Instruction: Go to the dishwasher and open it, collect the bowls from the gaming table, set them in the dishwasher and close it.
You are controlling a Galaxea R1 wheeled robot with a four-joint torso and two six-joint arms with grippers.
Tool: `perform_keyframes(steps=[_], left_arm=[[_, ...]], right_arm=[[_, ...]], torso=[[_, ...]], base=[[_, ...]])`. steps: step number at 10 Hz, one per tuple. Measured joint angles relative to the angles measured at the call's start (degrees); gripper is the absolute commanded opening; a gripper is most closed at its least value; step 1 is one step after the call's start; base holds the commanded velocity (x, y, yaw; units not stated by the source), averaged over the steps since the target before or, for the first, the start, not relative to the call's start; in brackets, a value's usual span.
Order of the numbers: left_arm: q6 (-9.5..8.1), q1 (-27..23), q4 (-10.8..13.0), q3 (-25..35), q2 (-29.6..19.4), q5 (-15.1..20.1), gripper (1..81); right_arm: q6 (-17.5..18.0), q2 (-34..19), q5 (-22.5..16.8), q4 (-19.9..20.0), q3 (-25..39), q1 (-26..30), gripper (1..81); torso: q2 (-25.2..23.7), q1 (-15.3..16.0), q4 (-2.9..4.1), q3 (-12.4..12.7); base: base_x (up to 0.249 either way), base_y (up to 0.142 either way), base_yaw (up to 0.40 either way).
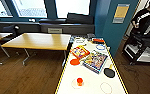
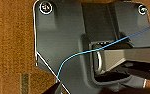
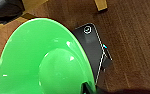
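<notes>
Close against the right hand, a green bowl (image 3: 46,60) is seemingly being gripped; ahead, an orange paddle (image 1: 75,61) is waiting mid-desk (image 1: 91,80).

Black paddle (image 1: 109,72) near right; colourful game boxes (image 1: 95,60) mid; wooden table (image 1: 38,41) left; person (image 1: 146,17) far right.

head view high, angled forward-down over long white yellow-edged table (image 1: 91,82), left wrist view close above brown wood floor (image 2: 11,45), right wrist view tight on glossy green plastic bowl (image 3: 36,60), both wrist views share floor
</notes>
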Motion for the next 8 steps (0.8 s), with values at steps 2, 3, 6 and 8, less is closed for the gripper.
perform_keyframes(steps=[2,3,6,8], left_arm=[[0.06,0.0,0.0,0.0,0.1,0.0,81.1],[0.16,0.0,0.0,0.0,0.2,0.0,81.1],[0.16,0.0,0.0,0.1,-0.1,0.1,81.1],[0.13,0.0,0.0,1.8,-1.2,0.2,81.1]], right_arm=[[-0.3,3.5,-0.4,-0.6,-6.1,-1.0,1.0],[-0.3,4.1,-0.6,-0.6,-9.6,-1.2,1.0],[-0.3,9.0,-2.8,-0.8,-20.0,-1.0,1.0],[-0.3,13.7,-4.6,-1.4,-26.8,-0.1,1.0]], torso=[[0.0,0.0,0.00,0.0],[0.0,0.0,0.00,0.0],[0.0,0.0,0.00,0.0],[0.0,0.0,0.00,0.0]], base=[[0.000,0.000,0.000],[0.000,0.000,0.000],[0.000,0.000,0.000],[0.000,0.000,0.000]])
